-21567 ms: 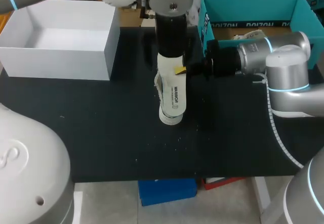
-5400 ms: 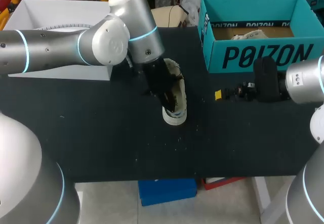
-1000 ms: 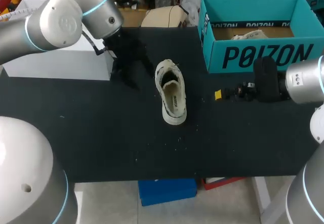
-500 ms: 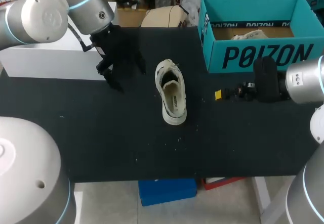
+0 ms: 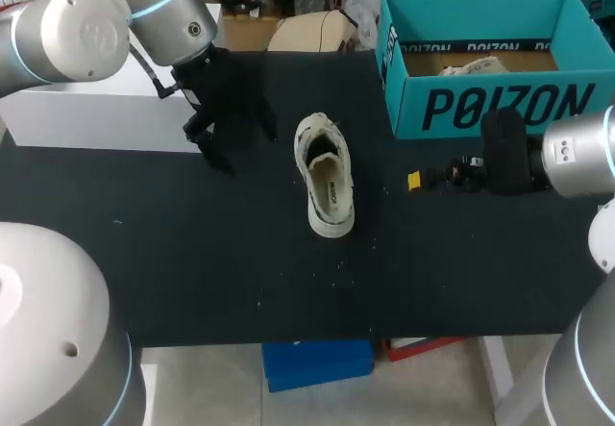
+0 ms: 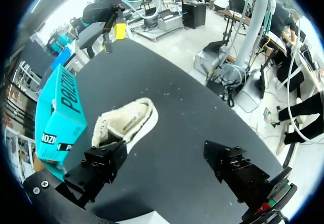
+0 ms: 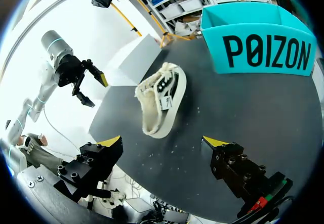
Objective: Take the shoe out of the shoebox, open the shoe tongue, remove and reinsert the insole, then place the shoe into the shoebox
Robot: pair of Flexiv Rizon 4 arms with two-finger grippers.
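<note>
The shoe (image 5: 327, 187) lies between the released left tool (image 6: 164, 158) and released right tool (image 7: 162, 143), untouched.

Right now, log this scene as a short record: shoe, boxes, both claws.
shoe: the shoe stands sole down on the black table, touched by nothing
insole: the insole shows inside the shoe
teal shoebox: the teal shoebox is open at the far right, with something pale inside
white box: the white box is at the far left, partly behind my left arm
left claw: the left claw is open and empty, beside the shoe, near the white box
right claw: the right claw is open and empty, on the shoe's other side, in front of the teal shoebox
</note>
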